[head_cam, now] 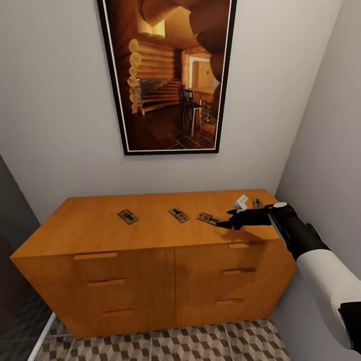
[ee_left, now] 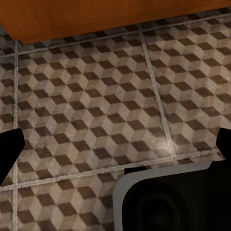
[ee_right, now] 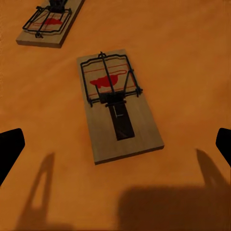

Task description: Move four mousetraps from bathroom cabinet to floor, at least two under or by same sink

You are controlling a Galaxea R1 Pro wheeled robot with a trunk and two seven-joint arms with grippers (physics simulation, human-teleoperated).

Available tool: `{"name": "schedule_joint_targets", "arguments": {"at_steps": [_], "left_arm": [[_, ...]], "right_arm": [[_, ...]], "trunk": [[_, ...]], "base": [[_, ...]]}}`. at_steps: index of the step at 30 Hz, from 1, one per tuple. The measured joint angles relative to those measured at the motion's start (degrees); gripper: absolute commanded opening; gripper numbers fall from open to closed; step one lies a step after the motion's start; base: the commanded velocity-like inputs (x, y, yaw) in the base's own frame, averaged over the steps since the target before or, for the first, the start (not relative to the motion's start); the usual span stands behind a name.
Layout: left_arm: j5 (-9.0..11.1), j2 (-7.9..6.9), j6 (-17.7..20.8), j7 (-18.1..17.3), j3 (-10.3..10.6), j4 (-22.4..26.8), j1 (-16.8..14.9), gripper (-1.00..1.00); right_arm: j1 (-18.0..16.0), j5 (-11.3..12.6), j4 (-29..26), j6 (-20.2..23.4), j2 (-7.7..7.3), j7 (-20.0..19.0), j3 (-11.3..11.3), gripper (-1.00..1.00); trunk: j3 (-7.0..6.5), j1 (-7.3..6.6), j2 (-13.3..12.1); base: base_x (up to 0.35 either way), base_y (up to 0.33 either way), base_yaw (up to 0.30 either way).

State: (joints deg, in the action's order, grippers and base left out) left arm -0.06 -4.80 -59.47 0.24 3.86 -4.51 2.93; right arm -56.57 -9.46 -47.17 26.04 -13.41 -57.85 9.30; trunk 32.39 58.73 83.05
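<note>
On top of the low orange-brown wooden cabinet (head_cam: 150, 250) in the head view lie four small flat tan wooden mousetraps, each with dark wire and a red mark. One mousetrap (head_cam: 128, 216) sits left of the middle, a second mousetrap (head_cam: 179, 215) near the middle, a third mousetrap (head_cam: 207, 218) just right of that, and a fourth mousetrap (head_cam: 257, 203) by the far right corner, beside a small white object (head_cam: 241, 202) that I cannot identify. The black right gripper (head_cam: 224, 223) reaches in from the right on its black-and-white arm and hovers at the third mousetrap's right end; whether it touches the board cannot be told from here. The cabinet front shows drawer fronts with slim wooden bar handles, all closed, so nothing inside can be seen. Above hangs a black-framed picture of a log-cabin interior (head_cam: 168, 75) on the pale wall. Below the cabinet runs the cube-patterned tiled bathroom floor (head_cam: 200, 343). No writing can be read anywhere.

From the left wrist view, the same brown, beige and white cube tiles (ee_left: 96, 110) spread out with pale grout lines, the cabinet's lower edge (ee_left: 96, 17) beyond them. The left gripper (ee_left: 115, 149) has its dark fingertips (ee_left: 9, 149) set wide apart, released, holding nothing.

From the right wrist view, the third mousetrap (ee_right: 118, 106) lies flat on the orange wood between the spread dark fingertips (ee_right: 9, 151) of the right gripper, which is released and not gripping it. The second mousetrap (ee_right: 48, 21) lies further on.
</note>
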Motion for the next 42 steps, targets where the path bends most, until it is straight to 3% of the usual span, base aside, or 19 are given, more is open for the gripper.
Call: {"name": "schedule_joint_targets", "arguments": {"at_steps": [31, 42], "left_arm": [[0.0, -0.03, -0.03, 0.0, 0.0, 0.0, 0.0, 1.0], [0.0, -0.03, 0.0, 0.0, 0.0, 0.0, 0.0, 1.0]], "right_arm": [[0.0, -0.26, -0.46, -1.13, -0.06, 0.02, 0.22, 1.0], [0.0, -6.23, -0.46, -3.88, -0.02, -0.17, 0.2, 1.0]], "trunk": [[0.0, 0.0, 0.0], [0.0, 0.0, 0.0]], "base": [[0.0, 0.0, 0.0], [0.0, 0.0, 0.0]]}}
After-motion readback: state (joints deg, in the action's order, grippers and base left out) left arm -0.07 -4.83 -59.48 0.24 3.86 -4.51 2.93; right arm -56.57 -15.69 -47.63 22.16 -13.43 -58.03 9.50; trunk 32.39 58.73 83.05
